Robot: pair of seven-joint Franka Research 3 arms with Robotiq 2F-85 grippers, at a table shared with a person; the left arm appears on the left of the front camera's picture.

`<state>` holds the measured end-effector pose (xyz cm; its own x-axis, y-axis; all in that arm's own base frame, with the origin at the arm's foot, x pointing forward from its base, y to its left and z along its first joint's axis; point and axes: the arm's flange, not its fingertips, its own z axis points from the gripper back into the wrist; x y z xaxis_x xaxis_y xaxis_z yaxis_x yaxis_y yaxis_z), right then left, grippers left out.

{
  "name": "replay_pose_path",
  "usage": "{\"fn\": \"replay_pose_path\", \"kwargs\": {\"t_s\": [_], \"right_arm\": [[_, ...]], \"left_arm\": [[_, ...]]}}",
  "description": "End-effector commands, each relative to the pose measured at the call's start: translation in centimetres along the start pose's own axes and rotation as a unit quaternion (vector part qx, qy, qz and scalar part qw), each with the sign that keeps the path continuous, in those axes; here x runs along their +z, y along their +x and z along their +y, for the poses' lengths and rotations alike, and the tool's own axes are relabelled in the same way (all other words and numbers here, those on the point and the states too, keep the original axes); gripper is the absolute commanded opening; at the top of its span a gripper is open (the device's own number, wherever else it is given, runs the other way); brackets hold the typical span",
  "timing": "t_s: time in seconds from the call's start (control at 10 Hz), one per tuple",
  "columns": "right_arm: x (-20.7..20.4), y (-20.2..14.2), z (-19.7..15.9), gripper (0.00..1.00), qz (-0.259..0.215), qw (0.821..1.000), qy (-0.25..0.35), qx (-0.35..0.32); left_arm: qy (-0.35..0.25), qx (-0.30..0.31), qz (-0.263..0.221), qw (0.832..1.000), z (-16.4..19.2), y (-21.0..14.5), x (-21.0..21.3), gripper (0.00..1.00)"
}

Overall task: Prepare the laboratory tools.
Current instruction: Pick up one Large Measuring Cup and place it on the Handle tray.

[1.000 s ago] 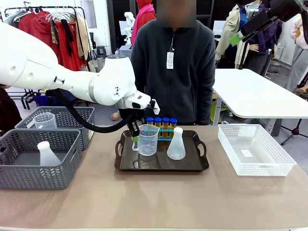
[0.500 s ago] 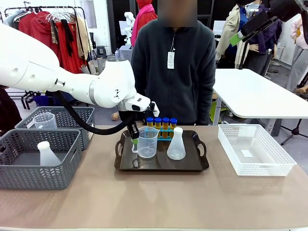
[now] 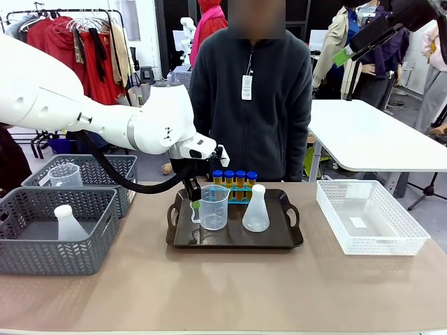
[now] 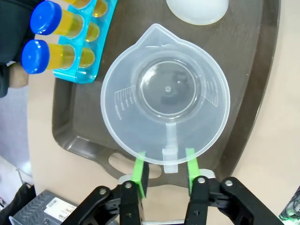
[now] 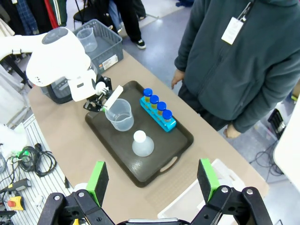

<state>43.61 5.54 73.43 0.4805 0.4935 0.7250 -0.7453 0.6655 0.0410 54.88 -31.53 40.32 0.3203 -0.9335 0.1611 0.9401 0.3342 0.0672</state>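
Note:
A clear graduated beaker [image 4: 166, 98] stands upright on the dark tray [image 4: 262, 70], its handle towards my left gripper [image 4: 165, 161]. The gripper is open: the green pads [image 4: 139, 169] sit on either side of the handle with a gap on each side. In the front view the left gripper [image 3: 195, 199] hangs at the beaker [image 3: 214, 207]'s left. A translucent white conical flask [image 3: 255, 209] stands beside it. Behind them are blue-capped amber test tubes [image 3: 234, 180] in a small blue rack [image 4: 77, 70]. My right gripper [image 5: 153, 176] is open high above the table, holding nothing.
Two grey mesh baskets [image 3: 91, 248] sit at the left, holding another flask [image 3: 68, 223] and another beaker [image 3: 65, 174]. A white mesh basket [image 3: 370, 216] lies at the right. A person [image 3: 251, 98] stands at the far edge behind the tray.
My left gripper's jaws have parted from the beaker's handle. The beaker stands on the tray where it was; flask and tubes have not moved.

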Motion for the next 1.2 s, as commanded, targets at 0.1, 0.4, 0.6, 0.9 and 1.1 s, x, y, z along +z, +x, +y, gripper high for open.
{"fn": "replay_pose_path", "kwargs": {"t_s": [0.1,0.4,0.6,0.9,1.1], "right_arm": [[0.2,0.0,0.0,1.0,-0.001,1.0,0.0,0.002],[0.2,0.0,0.0,1.0,-0.001,1.0,0.0,0.002],[0.2,0.0,0.0,1.0,-0.001,1.0,0.0,0.002],[0.2,0.0,0.0,1.0,-0.001,1.0,0.0,0.002],[0.2,0.0,0.0,1.0,-0.001,1.0,0.0,0.002]], "left_arm": [[-0.005,-0.004,-0.015,1.0,-0.2,-1.5,1.7,1.0],[-0.004,0.004,-0.024,1.0,-0.3,-2.0,2.9,1.0],[-0.005,0.003,-0.026,1.0,-0.2,-2.1,3.2,1.0],[-0.013,-0.004,-0.031,0.999,-0.5,-2.1,3.6,1.0],[0.0,0.009,-0.023,1.0,0.0,-1.1,3.2,1.0]]}}
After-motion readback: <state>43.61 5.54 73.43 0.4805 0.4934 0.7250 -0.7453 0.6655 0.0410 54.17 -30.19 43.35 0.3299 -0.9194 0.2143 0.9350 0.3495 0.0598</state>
